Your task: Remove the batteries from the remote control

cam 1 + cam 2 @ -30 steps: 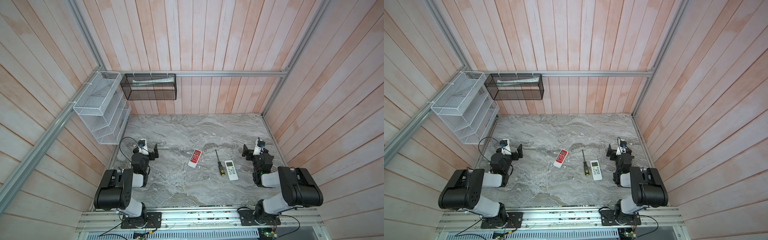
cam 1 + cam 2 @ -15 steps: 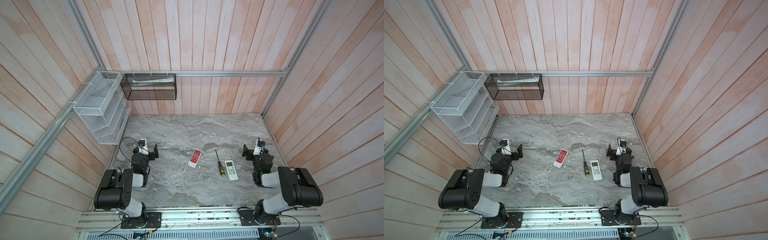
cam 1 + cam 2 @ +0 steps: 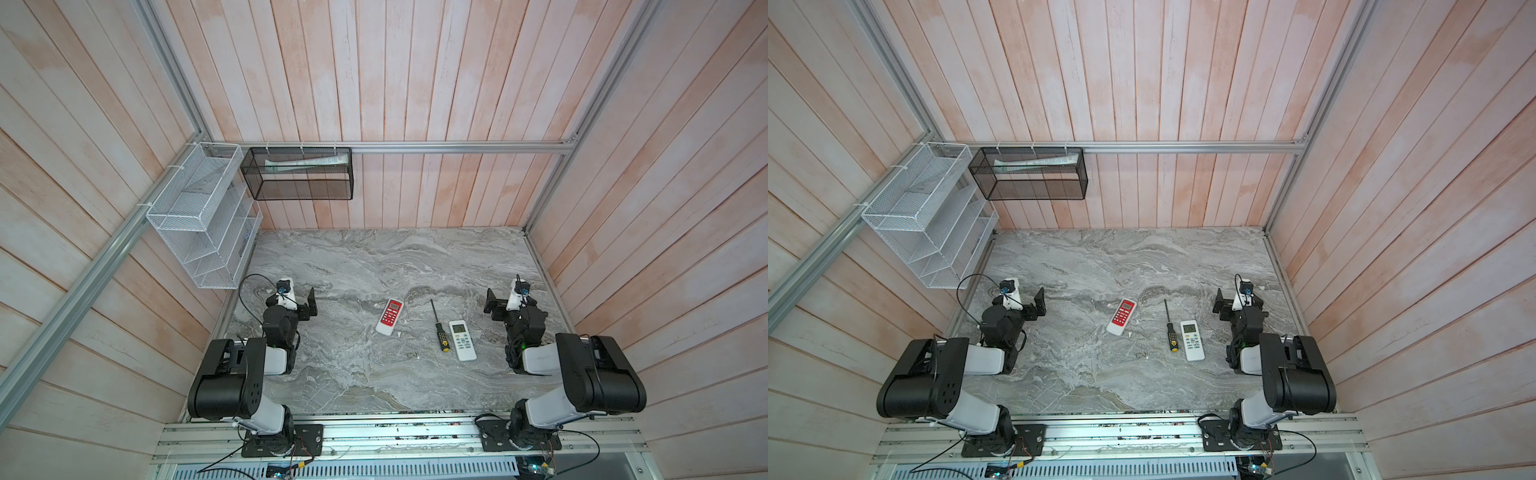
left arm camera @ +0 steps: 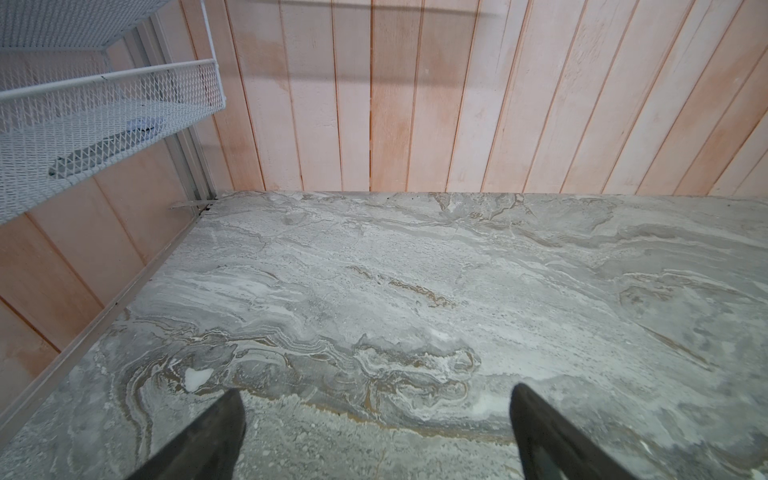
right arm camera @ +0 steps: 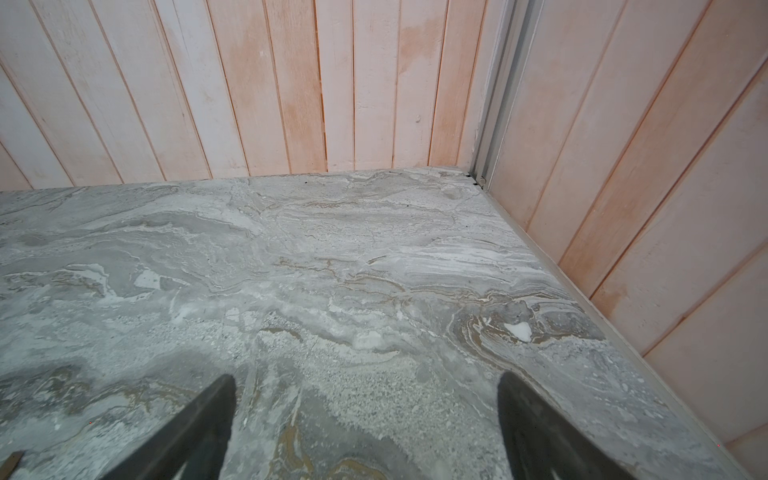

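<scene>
Two remote controls lie face up on the marble table (image 3: pixel 374 266), seen in both top views. One is red and white (image 3: pixel 390 316) (image 3: pixel 1121 316), near the middle. The other is white with a small screen (image 3: pixel 462 340) (image 3: pixel 1192 339), further right. The batteries are hidden. My left gripper (image 3: pixel 305 305) (image 4: pixel 376 395) rests open at the table's left edge, well left of the red remote. My right gripper (image 3: pixel 494 305) (image 5: pixel 365 380) rests open at the right edge, just right of the white remote. Both wrist views show only bare marble between the fingers.
A black-and-yellow-handled screwdriver (image 3: pixel 438 326) lies just left of the white remote, its tip pointing to the back wall. A white wire rack (image 3: pixel 199 216) hangs on the left wall and a black mesh basket (image 3: pixel 299 174) on the back wall. Plank walls close three sides.
</scene>
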You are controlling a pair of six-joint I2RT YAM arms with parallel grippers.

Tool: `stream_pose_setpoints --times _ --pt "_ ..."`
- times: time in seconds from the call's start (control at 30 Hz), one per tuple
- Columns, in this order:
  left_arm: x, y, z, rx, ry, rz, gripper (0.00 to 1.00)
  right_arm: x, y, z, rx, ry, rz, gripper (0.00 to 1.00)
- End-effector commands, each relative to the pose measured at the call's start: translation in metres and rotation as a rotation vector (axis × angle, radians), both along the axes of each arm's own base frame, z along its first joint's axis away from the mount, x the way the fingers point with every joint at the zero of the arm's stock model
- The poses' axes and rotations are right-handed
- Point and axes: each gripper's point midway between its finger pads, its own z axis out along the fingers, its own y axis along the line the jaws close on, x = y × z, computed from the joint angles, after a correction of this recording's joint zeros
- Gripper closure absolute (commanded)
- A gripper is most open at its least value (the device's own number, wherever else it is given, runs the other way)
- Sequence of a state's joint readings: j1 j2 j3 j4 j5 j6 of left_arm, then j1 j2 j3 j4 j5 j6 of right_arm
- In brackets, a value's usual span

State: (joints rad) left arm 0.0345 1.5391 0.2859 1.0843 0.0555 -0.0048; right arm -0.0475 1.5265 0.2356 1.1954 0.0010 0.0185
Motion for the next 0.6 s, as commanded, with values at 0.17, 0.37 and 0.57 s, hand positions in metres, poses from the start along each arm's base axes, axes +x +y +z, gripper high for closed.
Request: stream_pose_setpoints --times 0.17,0.37,0.57 --pt "0.003 -0.005 0.011 0.011 -0.031 -0.015 0.0 0.002 0.006 0.019 -0.001 -0.037 0.032 0.02" --pt "0.023 -0.006 0.028 -0.03 0.145 0.029 0.0 0.007 0.0 0.04 0.045 0.013 -0.015 0.07" --pt "0.025 -0.025 0.048 -0.098 0.258 0.073 0.0 0.003 -0.007 0.056 0.165 0.08 -0.117 0.07"
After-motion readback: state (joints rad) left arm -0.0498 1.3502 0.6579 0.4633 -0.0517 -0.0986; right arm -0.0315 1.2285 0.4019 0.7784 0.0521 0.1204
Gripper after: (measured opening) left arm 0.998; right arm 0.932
